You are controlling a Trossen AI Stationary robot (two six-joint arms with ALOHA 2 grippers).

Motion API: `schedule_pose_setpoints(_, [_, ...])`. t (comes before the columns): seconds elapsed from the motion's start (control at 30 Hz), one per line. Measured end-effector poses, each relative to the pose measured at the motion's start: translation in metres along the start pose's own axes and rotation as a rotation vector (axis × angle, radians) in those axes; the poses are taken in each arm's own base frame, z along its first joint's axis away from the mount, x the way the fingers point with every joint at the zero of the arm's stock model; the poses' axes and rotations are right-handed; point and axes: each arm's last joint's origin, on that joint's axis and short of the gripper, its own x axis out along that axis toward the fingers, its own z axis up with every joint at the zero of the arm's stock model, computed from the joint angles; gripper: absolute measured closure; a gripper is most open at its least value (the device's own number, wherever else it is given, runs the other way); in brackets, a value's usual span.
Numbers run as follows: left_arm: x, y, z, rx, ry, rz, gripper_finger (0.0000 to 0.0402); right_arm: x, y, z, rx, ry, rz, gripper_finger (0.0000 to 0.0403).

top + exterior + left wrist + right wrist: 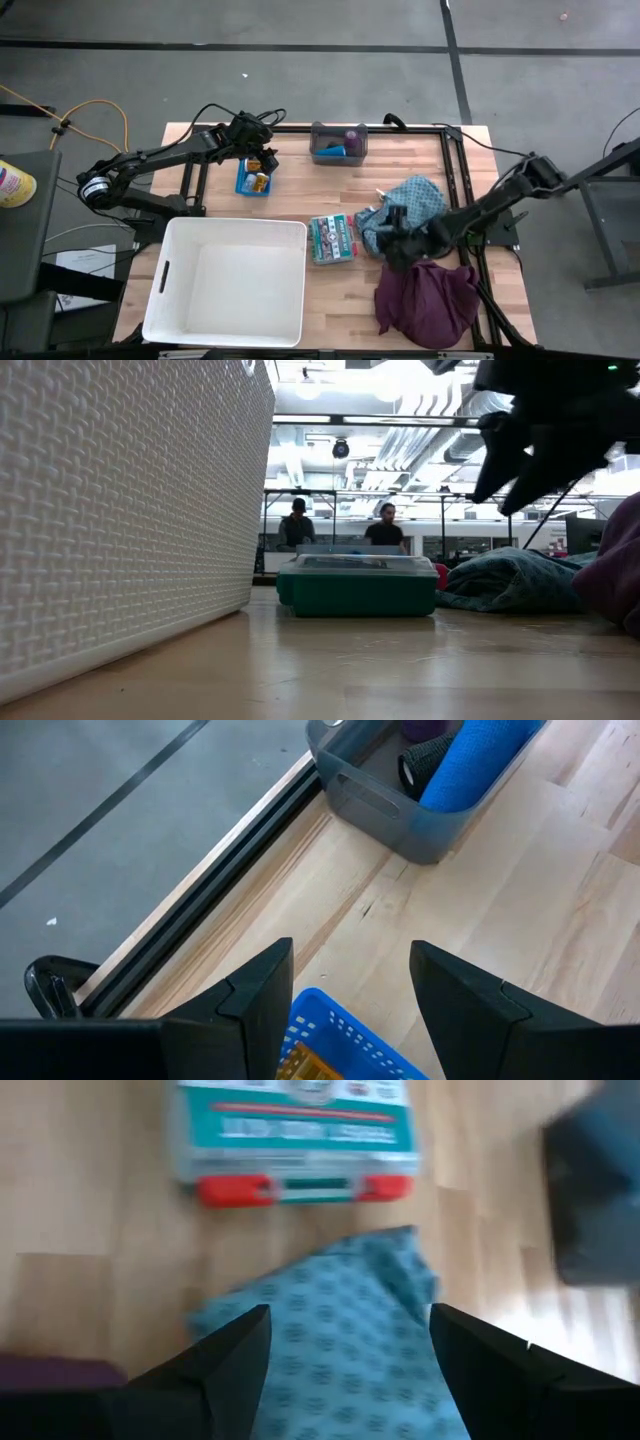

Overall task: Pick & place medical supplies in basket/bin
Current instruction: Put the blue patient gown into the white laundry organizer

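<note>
While the right hand [392, 243] hovers spread over the teal patterned cloth [408, 207] right of the green case [331, 239], the left hand [262, 158] hangs spread, far from the case, over the blue basket [256, 183].

Light falls evenly from overhead, with only soft shadows under the white bin [225, 280] and the arms on the table [330, 185]. In the level view, ceiling lamps [400, 380] blow out to white glare, and the right gripper [545, 435] hangs as a black silhouette. The right wrist picture is blurred, smearing the teal cloth [335, 1345].
</note>
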Motion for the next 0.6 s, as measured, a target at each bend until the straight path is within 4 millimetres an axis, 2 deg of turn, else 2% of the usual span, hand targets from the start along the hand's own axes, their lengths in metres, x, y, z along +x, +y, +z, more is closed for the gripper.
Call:
schedule_pose_setpoints(0.27, [0.0, 0.0, 0.0, 0.0, 0.0, 0.0, 0.0208, 0.005, 0.032, -0.009, -0.048, 0.026, 0.029, 0.0141])
schedule_pose_setpoints(0.6, [0.0, 0.0, 0.0, 0.0, 0.0, 0.0, 0.0208, 0.011, 0.037, -0.011, -0.059, 0.049, 0.025, 0.0141])
